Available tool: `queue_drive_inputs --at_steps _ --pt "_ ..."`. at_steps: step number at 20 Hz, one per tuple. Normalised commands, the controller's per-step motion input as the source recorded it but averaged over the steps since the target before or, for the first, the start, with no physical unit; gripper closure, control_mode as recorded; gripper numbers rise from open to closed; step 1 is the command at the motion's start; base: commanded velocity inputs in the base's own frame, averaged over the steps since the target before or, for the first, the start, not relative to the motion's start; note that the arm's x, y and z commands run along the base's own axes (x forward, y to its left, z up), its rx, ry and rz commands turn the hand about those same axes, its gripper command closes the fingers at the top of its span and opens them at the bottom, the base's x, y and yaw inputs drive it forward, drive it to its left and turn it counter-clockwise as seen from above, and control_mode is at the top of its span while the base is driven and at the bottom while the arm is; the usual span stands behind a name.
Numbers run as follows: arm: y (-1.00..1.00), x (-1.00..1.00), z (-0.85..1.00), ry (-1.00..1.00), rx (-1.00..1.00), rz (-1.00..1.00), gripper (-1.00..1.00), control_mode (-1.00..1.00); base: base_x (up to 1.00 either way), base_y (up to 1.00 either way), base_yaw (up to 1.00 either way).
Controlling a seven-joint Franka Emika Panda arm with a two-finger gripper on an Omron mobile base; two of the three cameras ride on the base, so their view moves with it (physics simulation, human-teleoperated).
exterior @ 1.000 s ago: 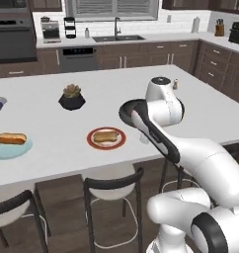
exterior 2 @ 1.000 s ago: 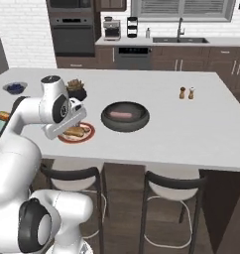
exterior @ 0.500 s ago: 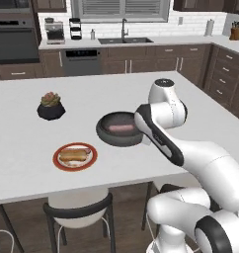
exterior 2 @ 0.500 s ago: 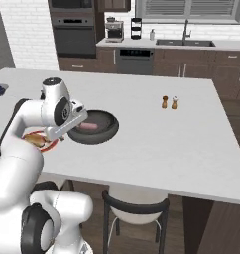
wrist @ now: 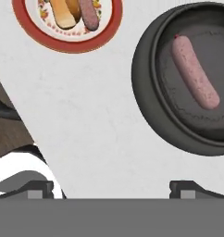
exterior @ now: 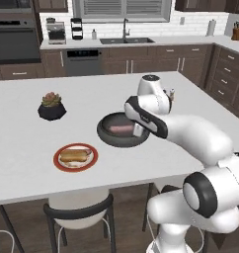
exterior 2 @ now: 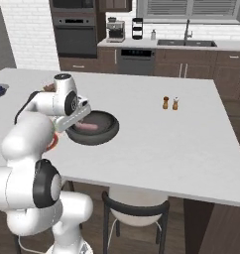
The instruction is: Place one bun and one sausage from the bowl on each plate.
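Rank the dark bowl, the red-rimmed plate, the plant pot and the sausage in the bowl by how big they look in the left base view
1. dark bowl
2. red-rimmed plate, somewhat smaller though nearer the camera
3. plant pot, farther back, so its true size is less sure
4. sausage

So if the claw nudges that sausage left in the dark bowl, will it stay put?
Probably not. The sausage is a smooth cylinder with rounded ends, so it would likely roll sideways. The bowl has a raised wall that should catch it. It looks matte, so perhaps not slippery between the fingers.
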Motion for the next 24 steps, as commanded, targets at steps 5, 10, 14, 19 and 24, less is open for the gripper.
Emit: queue_drive_inputs --at_steps 5,10,14,19,24 --pt "0.32 1.00 -0.49 0.20 -0.03 0.00 -1.00 -1.00 0.00 0.00 0.00" --pt "0.24 1.00 -0.68 0.15 -0.08 0.00 -1.00 -1.00 0.00 0.00 0.00" --pt "0.02 0.97 -0.34 0.00 -0.05 0.00 -1.00 -1.00 0.00 0.00 0.00" --pt "0.00 0.78 -0.26 -0.02 -0.02 0.00 -1.00 -1.00 0.00 0.00 0.00" --pt "0.00 0.27 -0.40 0.00 0.00 0.00 -1.00 -1.00 0.00 0.00 0.00"
